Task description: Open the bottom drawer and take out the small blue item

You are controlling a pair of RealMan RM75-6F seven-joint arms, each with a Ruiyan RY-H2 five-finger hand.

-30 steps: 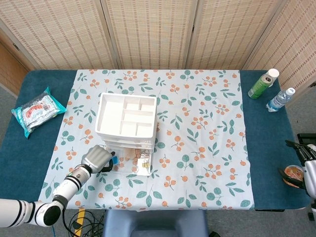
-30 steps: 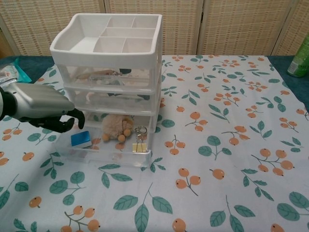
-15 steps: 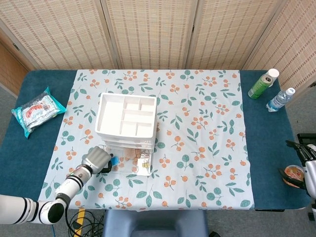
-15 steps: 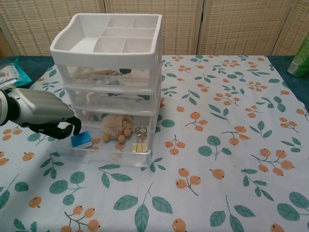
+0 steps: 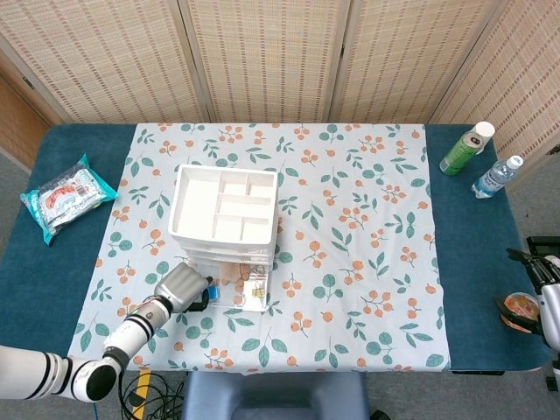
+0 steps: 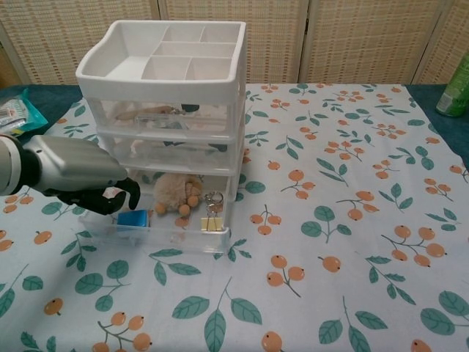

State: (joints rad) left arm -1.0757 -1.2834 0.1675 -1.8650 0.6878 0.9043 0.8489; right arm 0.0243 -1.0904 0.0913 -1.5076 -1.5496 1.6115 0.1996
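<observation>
Item: small blue item [image 6: 132,218], a flat block lying in the left end of the pulled-out bottom drawer [image 6: 157,233] of the white three-drawer organiser [image 6: 167,88]; left of centre in the chest view. Its long side runs left to right.

Left hand [image 6: 80,180]: at the left end of the blue item, dark fingers [image 6: 117,196] curled downward over it, tips just at or touching its top edge. Whether they have clamped on it cannot be told; nothing appears lifted.

Right hand [image 5: 541,269]: at the far right edge of the head view, well apart from the drawer; its posture cannot be told. Left hand is by far the nearer.

Obstructions: drawer front wall below; nothing overhanging the hand.

Neighbours in drawer: plush toy [image 6: 176,193] just right of the blue item, then binder clip [image 6: 212,220].

Elsewhere: snack packet [image 5: 66,194] upper left; green bottle [image 5: 465,149] and water bottle [image 5: 497,176] upper right.
</observation>
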